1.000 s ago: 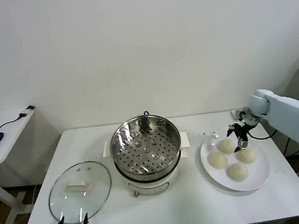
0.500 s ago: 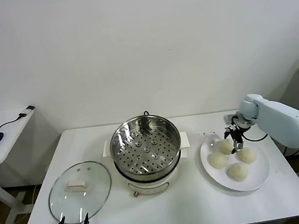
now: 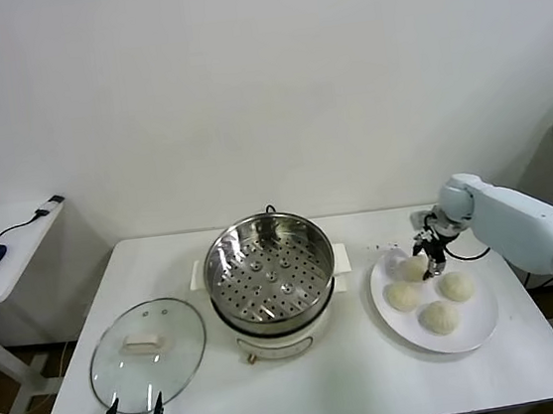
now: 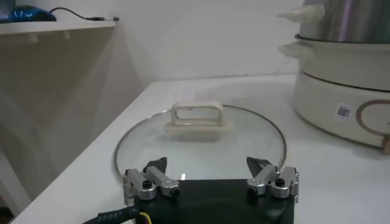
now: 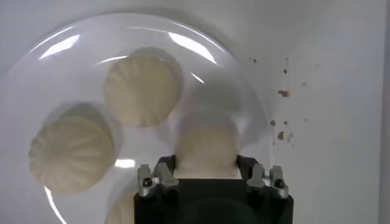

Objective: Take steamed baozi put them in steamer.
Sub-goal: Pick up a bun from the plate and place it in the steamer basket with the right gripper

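Step in hand, by judgement: first pick from the white plate (image 3: pixel 470 330), which sits just beside the steamer (image 3: pixel 268 268) on the robot's right. All four steamed baozi still on that plate; steamer tray bare, its glass lid (image 3: pixel 148 353) lying off on the opposite side.

Right gripper (image 3: pixel 429 262) down over the plate's far bun (image 5: pixel 206 151), the one at the plate's back edge. Fingers (image 5: pixel 159 176) flanking that bun on both sides, seemingly touching the dough, bun not yet raised; grip apparently closing on it rather than settled.

To do this well:
- Squeeze only enough to hold; soft dough, likely to dent or tear under hard pressure.
- Keep the bun centred between the fingers, clear of the two neighbours (image 5: pixel 141 90) close by.
- Lift straight up from the plate before swinging toward the steamer, high enough to clear its steel rim.
- Set down near one side of the tray, leaving room for three more.

Left gripper (image 4: pixel 211 178) parked at the lid's near edge, fingers spread wide, holding nothing.
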### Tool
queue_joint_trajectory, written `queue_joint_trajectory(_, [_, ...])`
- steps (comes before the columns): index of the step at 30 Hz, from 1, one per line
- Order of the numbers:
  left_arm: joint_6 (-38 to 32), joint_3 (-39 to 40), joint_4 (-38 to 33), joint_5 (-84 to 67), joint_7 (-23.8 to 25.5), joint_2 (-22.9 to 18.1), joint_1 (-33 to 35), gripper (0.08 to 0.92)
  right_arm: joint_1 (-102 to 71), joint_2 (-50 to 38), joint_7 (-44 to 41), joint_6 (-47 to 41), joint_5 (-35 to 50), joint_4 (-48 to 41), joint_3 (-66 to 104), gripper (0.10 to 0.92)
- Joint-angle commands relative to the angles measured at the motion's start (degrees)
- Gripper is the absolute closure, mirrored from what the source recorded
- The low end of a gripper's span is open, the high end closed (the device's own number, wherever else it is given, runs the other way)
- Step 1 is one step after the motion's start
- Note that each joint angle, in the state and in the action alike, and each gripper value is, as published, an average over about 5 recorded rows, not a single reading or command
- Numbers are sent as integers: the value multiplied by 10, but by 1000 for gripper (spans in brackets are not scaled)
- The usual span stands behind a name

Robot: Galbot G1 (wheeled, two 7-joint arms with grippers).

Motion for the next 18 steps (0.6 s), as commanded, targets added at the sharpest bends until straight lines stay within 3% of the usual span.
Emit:
queue_joint_trajectory(1, [-1,1,-4,2,0,-2,3,177,138,-27,-6,-2,68,93,-93,355])
queue_joint_trajectory(9, [-5,2,-13,8,0,1,9,177,403,24,-21,81,209,252,-234,355])
queue_joint_trajectory(14, [-4,3,-20,9,0,1,9,177,426,87,-24,127,224,365,-224,355])
queue_joint_trajectory(18, [-3,4,-23,11,0,-2,10,177,395,139,-16,181,174,404,-225,355])
